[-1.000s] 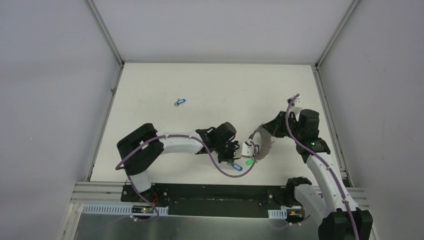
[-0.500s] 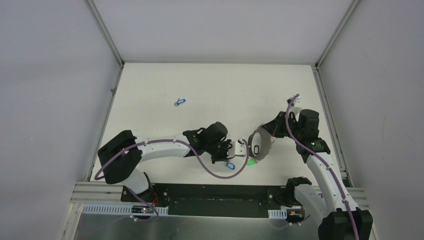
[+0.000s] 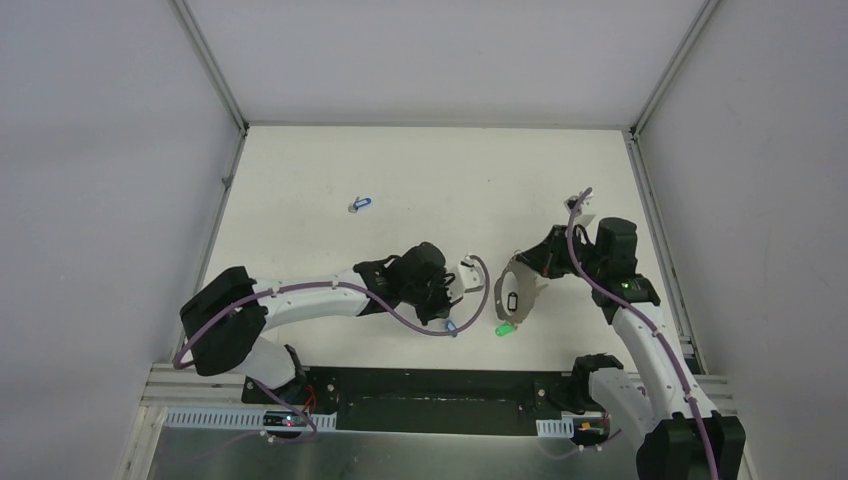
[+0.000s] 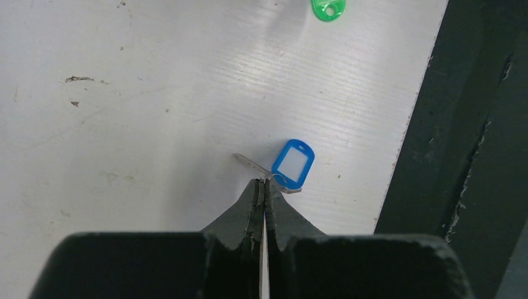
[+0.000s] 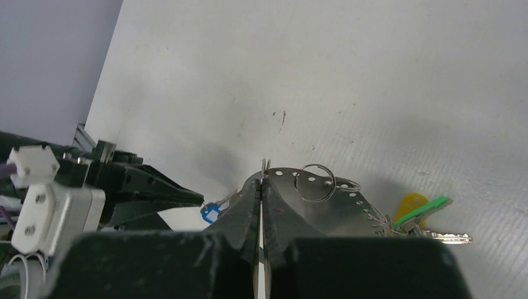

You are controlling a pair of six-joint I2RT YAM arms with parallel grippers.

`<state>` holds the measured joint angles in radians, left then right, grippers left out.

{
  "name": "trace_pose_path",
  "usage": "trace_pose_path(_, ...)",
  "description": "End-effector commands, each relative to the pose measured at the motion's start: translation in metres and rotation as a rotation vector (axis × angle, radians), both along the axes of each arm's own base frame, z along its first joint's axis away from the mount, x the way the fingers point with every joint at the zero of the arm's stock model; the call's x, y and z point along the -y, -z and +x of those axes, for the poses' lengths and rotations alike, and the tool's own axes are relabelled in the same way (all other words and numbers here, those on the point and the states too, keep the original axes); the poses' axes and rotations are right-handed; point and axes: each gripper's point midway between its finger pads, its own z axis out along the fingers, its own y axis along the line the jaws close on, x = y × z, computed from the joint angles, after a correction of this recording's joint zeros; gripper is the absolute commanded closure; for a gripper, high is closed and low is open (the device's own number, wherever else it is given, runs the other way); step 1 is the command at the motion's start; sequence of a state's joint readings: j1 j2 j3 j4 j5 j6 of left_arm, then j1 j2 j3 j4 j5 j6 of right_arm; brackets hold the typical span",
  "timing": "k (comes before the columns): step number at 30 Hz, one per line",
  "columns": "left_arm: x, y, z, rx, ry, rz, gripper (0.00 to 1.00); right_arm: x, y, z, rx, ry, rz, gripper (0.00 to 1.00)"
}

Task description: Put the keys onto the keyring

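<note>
Left tool [image 4: 263, 182] pinched shut on the blue-tagged key [image 4: 292, 164], near the keyring [image 5: 330, 212] but not touching, keyring clamped in the closed right tool [image 5: 262, 182], green tag [image 3: 504, 328] at its rim.

Back half of the bench [image 3: 430, 170] is wide open, just one stray blue key [image 3: 361, 204] out left of centre. Front middle is the squeeze: left arm [image 3: 320, 292] and right arm [image 3: 640, 320] reach in from both sides, leaving a narrow gap crowded by the keyring [image 3: 522, 288], green tag [image 3: 504, 328] and a dangling blue-tagged key [image 3: 452, 326]. Walls [image 3: 110, 200] box in both sides.
</note>
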<state>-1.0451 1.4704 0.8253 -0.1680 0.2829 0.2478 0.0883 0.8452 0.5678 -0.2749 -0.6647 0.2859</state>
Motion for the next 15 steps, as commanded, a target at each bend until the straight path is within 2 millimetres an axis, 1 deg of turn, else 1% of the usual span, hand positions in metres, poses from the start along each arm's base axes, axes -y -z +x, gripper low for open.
trace_pose_path(1,0.005,-0.038,0.012,-0.085,-0.100,-0.140,1.00,-0.012,-0.038,0.000,0.138,-0.135,0.029,1.00)
trace_pose_path(4,-0.003,-0.054,0.024,-0.109,-0.152,-0.200,1.00,-0.019,-0.049,-0.007,0.175,-0.212,0.043,1.00)
trace_pose_path(6,-0.010,-0.069,0.036,-0.101,-0.208,-0.244,1.00,-0.023,-0.056,-0.011,0.195,-0.247,0.047,1.00)
trace_pose_path(10,-0.025,-0.099,0.050,-0.062,-0.267,-0.334,1.00,-0.031,-0.066,-0.020,0.244,-0.319,0.045,1.00)
trace_pose_path(13,-0.035,-0.119,0.052,-0.016,-0.290,-0.381,1.00,-0.040,-0.074,-0.027,0.298,-0.386,0.044,1.00)
trace_pose_path(15,-0.041,-0.130,0.051,0.009,-0.301,-0.404,1.00,-0.047,-0.078,-0.033,0.333,-0.426,0.045,1.00)
